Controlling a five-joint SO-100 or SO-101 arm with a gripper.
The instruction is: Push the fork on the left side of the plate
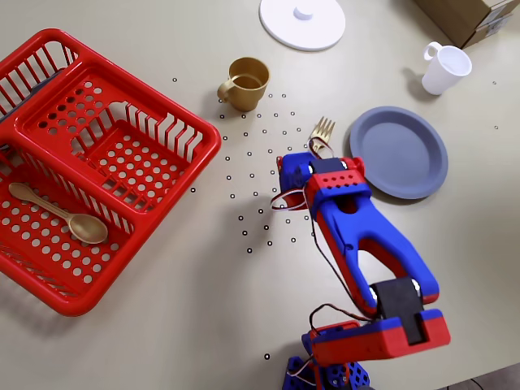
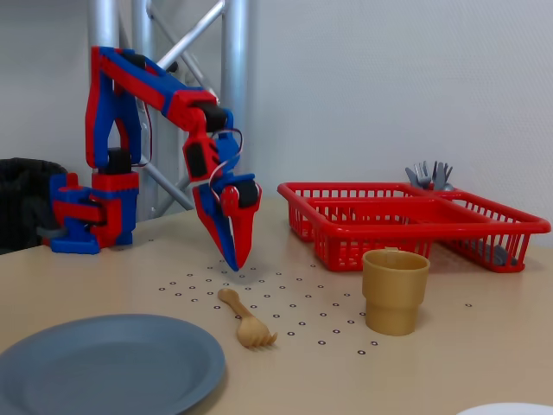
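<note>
Gold-tan matte plastic fork [image 2: 244, 320] flat on the dotted table [image 2: 484, 346], long axis running from handle end nearest the gripper [image 2: 235, 264] out to four tines, just beside the rim of the slate-blue plate [image 1: 398, 152], not touching. Red-and-blue fingers pressed together into one point, aimed down, poised just behind the handle, apparently clear of it.

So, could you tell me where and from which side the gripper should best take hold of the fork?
Grip the fork by its slim handle, coming straight down from above: it lies flat on the table, so only its narrow sides offer purchase. The handle end lies nearest the gripper, and the plate sits apart from it.
</note>
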